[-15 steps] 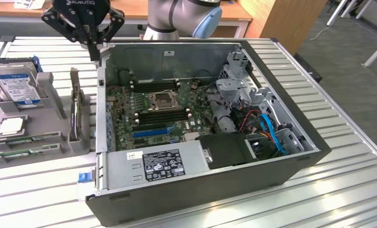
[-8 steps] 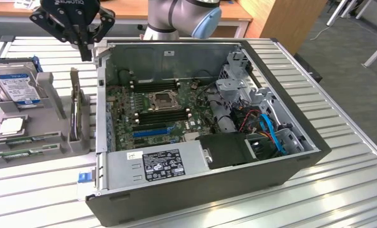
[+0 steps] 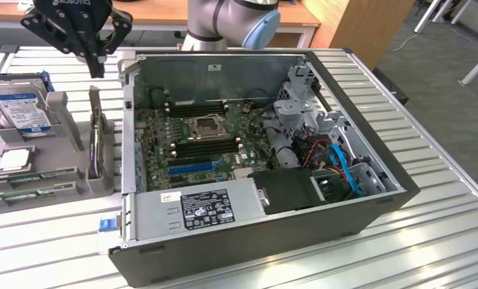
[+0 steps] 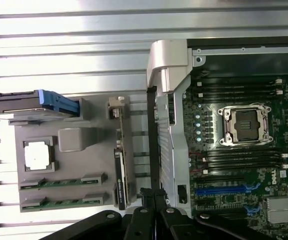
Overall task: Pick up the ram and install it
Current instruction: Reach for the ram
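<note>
Gripper [image 3: 97, 67] hangs above the slatted table [image 3: 54, 241], off the far corner of the open computer case [image 3: 247, 247] on the exterior view's left. Its two fingers are pressed together with nothing between them. In the wrist view the gripper [image 4: 152, 195] sits over the narrow strip between the case wall and an upright card [image 4: 119, 175] standing on edge in the grey parts tray [image 4: 78, 140].

Two green sticks of ram stand on edge in that tray [image 3: 62, 141], side by side in their own grooves at its near end. The inner ram stick [image 3: 34, 177] [image 4: 63, 181] is just beside the square silver processor [image 3: 14, 159] [image 4: 37, 155]. The outer ram stick [image 3: 22, 195] [image 4: 63, 202] stands parallel to it at the tray's edge. Both sit well apart from the gripper, with the upright card [image 3: 94, 141] between them and the case.

A hard drive [image 3: 22, 111] [image 4: 33, 102] with a blue and white label stands propped at the tray's far end.

Inside the case the motherboard [image 3: 162, 153] lies flat. Its square processor socket [image 3: 207, 127] [image 4: 246, 125] sits between two banks of long black memory slots [image 3: 207, 147] [image 4: 244, 160]. A grey power supply [image 3: 198, 208] fills the near side of the case
</note>
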Robot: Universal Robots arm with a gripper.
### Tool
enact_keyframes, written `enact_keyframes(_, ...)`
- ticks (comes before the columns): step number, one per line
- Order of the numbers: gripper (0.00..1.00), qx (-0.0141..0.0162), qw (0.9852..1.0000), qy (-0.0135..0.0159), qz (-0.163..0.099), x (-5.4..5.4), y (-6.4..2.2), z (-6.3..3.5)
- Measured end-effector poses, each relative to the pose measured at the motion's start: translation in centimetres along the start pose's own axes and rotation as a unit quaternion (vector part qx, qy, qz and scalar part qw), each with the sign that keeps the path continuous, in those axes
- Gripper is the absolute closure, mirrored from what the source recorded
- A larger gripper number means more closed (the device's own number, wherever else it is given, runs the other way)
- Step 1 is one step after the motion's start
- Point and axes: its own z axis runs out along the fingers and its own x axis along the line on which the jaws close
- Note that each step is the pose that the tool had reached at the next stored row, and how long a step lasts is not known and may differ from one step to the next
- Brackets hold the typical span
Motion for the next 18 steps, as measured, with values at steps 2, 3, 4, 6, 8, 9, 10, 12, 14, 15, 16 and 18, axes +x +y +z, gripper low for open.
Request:
enact_keyframes(2,0.86,0.0,1.0,0.0,0.0,0.4,-0.03,-0.01)
enact_keyframes(3,0.86,0.0,1.0,0.0,0.0,0.7,-0.04,0.0)
enact_keyframes(4,0.86,0.0,1.0,0.0,0.0,0.9,-0.05,0.0)
enact_keyframes(6,0.86,0.0,1.0,0.0001,0.0,1.3,-0.08,-0.01)
enact_keyframes(8,0.86,0.0,1.0,0.0001,0.0,1.7,-0.1,-0.01)
enact_keyframes(9,0.86,0.0,1.0,0.0001,0.0,1.9,-0.11,-0.01)
enact_keyframes(10,0.86,0.0,1.0,0.0001,0.0,2.2,-0.12,-0.01)
enact_keyframes(12,0.86,0.0,1.0,0.0001,0.0,2.5,-0.14,-0.01)
enact_keyframes(14,0.86,0.0,1.0,0.0001,0.0,2.9,-0.16,-0.02)
enact_keyframes(15,0.86,0.0,1.0,0.0002,0.0,3.2,-0.17,-0.02)
enact_keyframes(16,0.86,0.0,1.0,0.0001,0.0,3.4,-0.18,-0.02)
enact_keyframes(18,0.86,0.0,1.0,0.0002,0.0,3.8,-0.2,-0.02)
